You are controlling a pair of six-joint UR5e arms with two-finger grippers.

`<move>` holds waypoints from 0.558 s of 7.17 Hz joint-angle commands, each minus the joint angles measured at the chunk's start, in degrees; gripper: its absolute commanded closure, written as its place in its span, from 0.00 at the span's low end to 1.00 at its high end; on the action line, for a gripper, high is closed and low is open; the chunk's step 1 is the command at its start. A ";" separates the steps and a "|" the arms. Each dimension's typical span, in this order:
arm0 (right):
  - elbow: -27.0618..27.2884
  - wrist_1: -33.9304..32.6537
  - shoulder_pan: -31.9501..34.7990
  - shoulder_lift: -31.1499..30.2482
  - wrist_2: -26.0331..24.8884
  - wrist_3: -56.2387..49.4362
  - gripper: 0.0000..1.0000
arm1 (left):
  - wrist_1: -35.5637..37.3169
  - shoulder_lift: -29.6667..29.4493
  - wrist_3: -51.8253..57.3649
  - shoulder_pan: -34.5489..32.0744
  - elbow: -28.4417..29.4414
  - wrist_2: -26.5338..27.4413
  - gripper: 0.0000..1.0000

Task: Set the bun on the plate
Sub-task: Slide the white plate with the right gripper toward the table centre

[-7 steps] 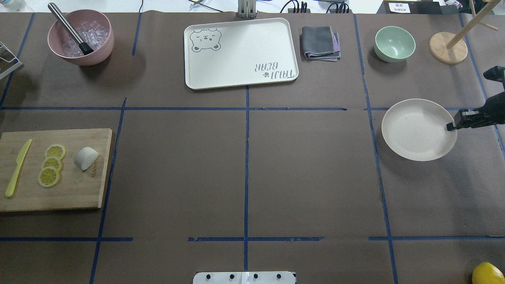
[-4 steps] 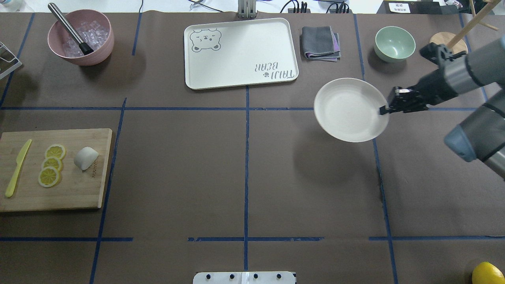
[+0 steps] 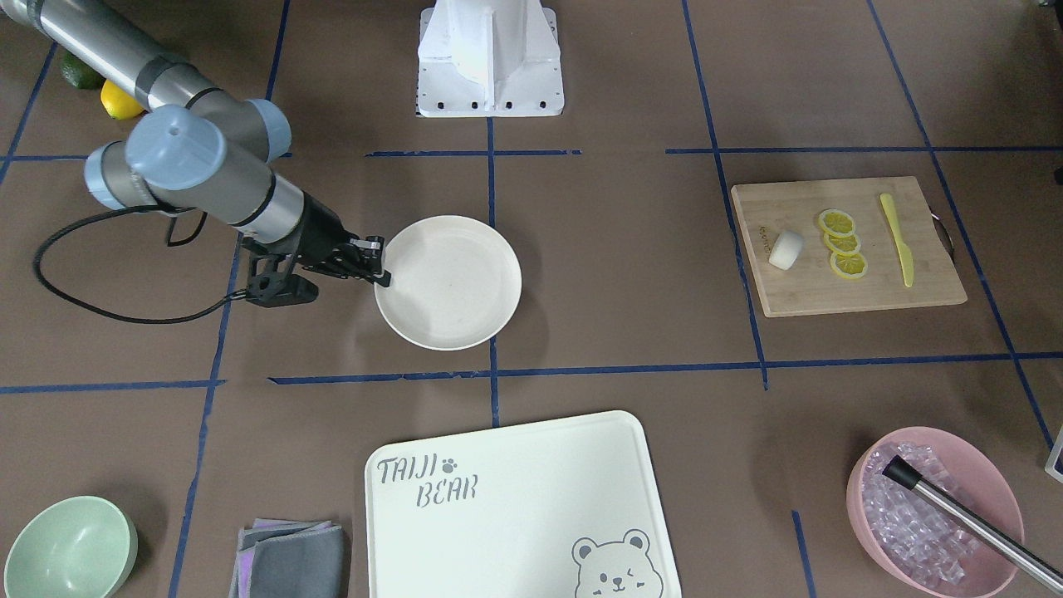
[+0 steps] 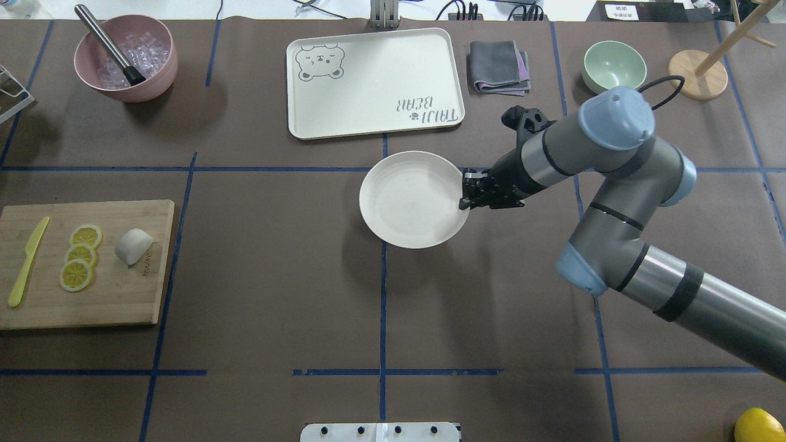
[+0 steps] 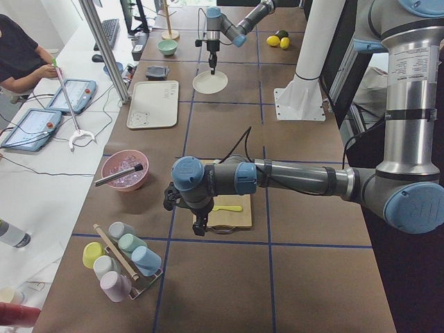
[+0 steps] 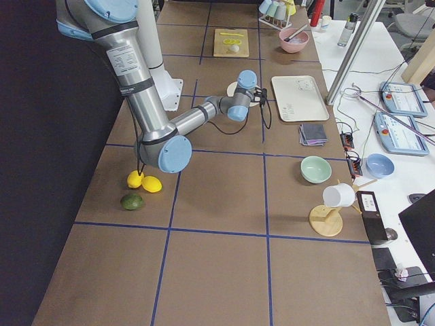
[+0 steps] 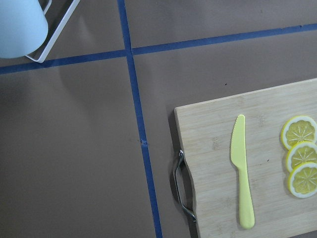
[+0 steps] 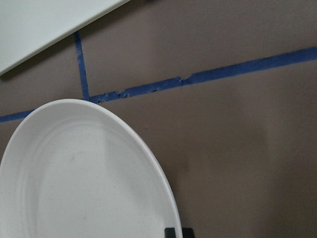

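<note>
Left of the overhead frame: small smooth white bun [image 4: 134,246] on rectangular bamboo cutting board [image 4: 116,307], just beside three yellow lemon slices [image 4: 80,256]. Centre: round cream-white plate [image 4: 412,199]. Right of it: right tool [image 4: 465,197], clamped on the plate's rim. Side view, lower centre: left tool [image 5: 200,223], open.

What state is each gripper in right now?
Right gripper: closed on the plate at its rim.
Left gripper: open.
</note>
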 commanded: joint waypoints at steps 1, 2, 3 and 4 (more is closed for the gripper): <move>-0.64 -2.72 -5.05 1.41 -6.43 0.58 1.00 | -0.27 -0.21 -0.35 0.17 -0.50 0.25 0.00; -1.08 -2.72 -5.15 1.50 -6.46 0.58 1.00 | -0.45 0.13 -0.35 0.17 -1.03 0.17 0.00; -1.17 -2.81 -5.15 1.41 -6.46 0.58 0.99 | -0.45 0.14 -0.35 0.17 -1.03 0.17 0.00; -1.17 -2.81 -5.24 1.41 -6.54 0.58 0.96 | -0.45 0.14 -0.18 0.17 -1.03 0.25 0.00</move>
